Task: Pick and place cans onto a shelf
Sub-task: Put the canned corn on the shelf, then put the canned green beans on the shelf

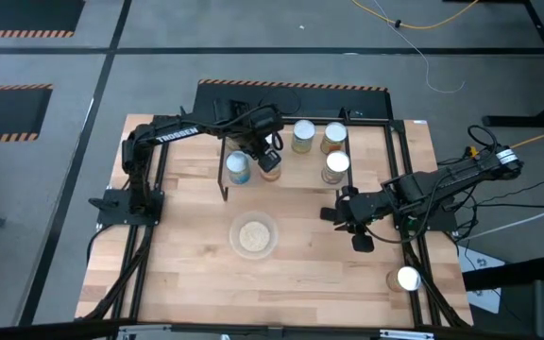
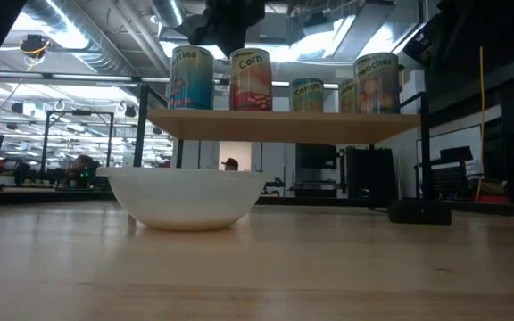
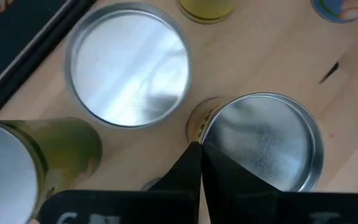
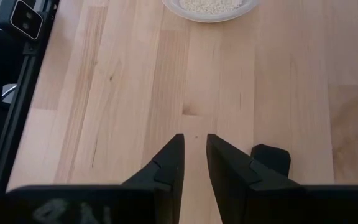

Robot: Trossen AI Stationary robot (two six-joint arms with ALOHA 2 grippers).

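Several cans stand upright on the shelf at the table's far side: a blue one, an orange-labelled one and others. In the low view they stand in a row on the shelf board. One more can stands on the table near the near right corner. My left gripper is shut, its tips at the rim of the orange-labelled can. My right gripper is slightly open and empty, well above the bare table right of the middle. My left gripper's shut fingertips point down at the rim of the orange-labelled can's silver top, on the side toward the blue can. I cannot tell whether they touch it. The can stands upright on the shelf board.
A clear round bowl with beige contents stands mid-table, in front of the shelf. A small black block lies just beside my right gripper. The shelf's black rod legs stand on the table.
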